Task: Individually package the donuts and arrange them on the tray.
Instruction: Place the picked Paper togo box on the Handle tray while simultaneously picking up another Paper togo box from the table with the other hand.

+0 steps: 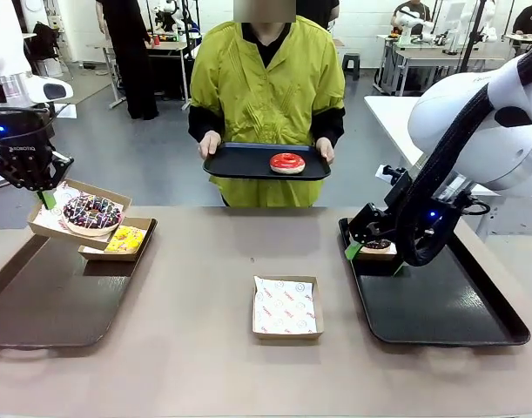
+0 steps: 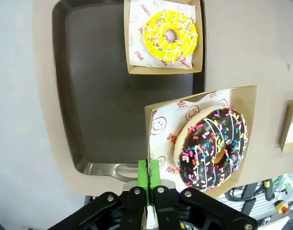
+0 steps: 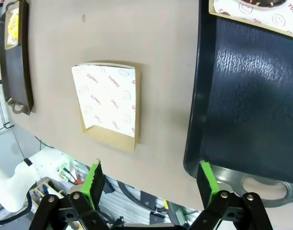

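While pinched thin on the paper-lined rim of a cardboard box [image 2: 158, 120], green pads all but meeting, holds that box tilted above the far right corner of the left tray [image 1: 39, 300]: so much for the left gripper [image 2: 148, 175]. Lying in the held box, away from the pads, the chocolate donut with coloured sprinkles [image 2: 213, 146]. Resting flat in a second box [image 2: 134, 67] at that same far right corner of the left tray, the yellow donut [image 2: 171, 34], partly overlapped by the held box in the front view. Over at the far left corner of the right tray [image 1: 448, 313], the right gripper [image 3: 150, 178], fingers spread wide and holding nothing. Just beside it, in a third box [image 1: 383, 255] on that corner, the dark chocolate donut [image 1: 377, 245]; cannot tell whether touching. Around the middle of the tabletop [image 1: 205, 261], somewhat towards the near edge, an empty box [image 1: 286, 306] lined with printed paper. Beyond the far edge, a person [image 1: 266, 78] holding a black tray [image 1: 239, 163], and towards its right end the red donut [image 1: 287, 163].
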Robot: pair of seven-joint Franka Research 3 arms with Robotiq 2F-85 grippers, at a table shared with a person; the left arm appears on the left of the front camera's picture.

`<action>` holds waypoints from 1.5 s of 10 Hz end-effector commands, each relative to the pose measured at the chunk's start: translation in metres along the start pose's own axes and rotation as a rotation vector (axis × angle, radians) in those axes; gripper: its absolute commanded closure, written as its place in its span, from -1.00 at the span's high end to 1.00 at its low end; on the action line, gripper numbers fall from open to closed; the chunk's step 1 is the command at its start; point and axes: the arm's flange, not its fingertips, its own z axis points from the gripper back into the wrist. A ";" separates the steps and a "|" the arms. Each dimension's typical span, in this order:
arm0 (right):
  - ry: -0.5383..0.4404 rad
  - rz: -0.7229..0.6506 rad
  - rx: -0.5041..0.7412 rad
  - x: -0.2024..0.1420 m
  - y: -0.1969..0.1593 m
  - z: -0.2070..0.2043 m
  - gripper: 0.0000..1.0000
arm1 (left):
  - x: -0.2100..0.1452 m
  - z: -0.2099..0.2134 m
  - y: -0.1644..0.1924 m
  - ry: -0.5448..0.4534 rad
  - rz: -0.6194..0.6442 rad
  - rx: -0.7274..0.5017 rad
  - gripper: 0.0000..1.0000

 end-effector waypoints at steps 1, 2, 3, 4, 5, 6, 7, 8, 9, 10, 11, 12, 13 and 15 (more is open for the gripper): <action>-0.005 -0.011 -0.099 0.003 0.023 -0.009 1.00 | 0.003 0.000 0.018 0.025 -0.013 -0.028 -0.98; 0.001 -0.017 -0.180 0.004 0.048 -0.021 1.00 | -0.001 -0.003 0.036 0.018 -0.006 -0.029 -0.98; 0.008 -0.021 -0.249 0.005 0.073 -0.036 1.00 | -0.004 -0.005 0.057 0.016 0.021 -0.033 -0.98; -0.001 -0.020 -0.311 0.003 0.092 -0.051 1.00 | -0.008 -0.009 0.073 0.008 0.035 -0.035 -0.98; -0.003 -0.038 -0.365 0.002 0.109 -0.066 1.00 | -0.010 -0.014 0.085 0.013 0.032 -0.045 -0.98; 0.013 -0.031 -0.406 0.002 0.122 -0.083 1.00 | -0.011 -0.020 0.094 0.011 0.017 -0.047 -0.98; 0.032 -0.028 -0.425 0.004 0.130 -0.100 1.00 | -0.011 -0.029 0.101 0.006 0.005 -0.047 -0.98; 0.046 -0.024 -0.433 0.008 0.135 -0.118 1.00 | -0.007 -0.040 0.107 0.009 -0.004 -0.046 -0.98; 0.043 -0.032 -0.446 0.011 0.134 -0.131 1.00 | -0.006 -0.053 0.109 0.014 -0.014 -0.045 -0.98; 0.063 -0.039 -0.445 0.014 0.130 -0.141 1.00 | -0.004 -0.062 0.111 0.017 -0.026 -0.047 -0.98; 0.063 -0.048 -0.457 0.016 0.124 -0.151 1.00 | -0.003 -0.073 0.111 0.027 -0.041 -0.050 -0.98; 0.056 -0.053 -0.470 0.016 0.120 -0.156 1.00 | -0.002 -0.081 0.110 0.039 -0.049 -0.053 -0.98; 0.045 -0.059 -0.471 0.017 0.118 -0.157 1.00 | 0.000 -0.086 0.109 0.046 -0.058 -0.048 -0.98; 0.015 -0.063 -0.460 0.015 0.111 -0.159 1.00 | 0.000 -0.094 0.107 0.059 -0.058 -0.052 -0.98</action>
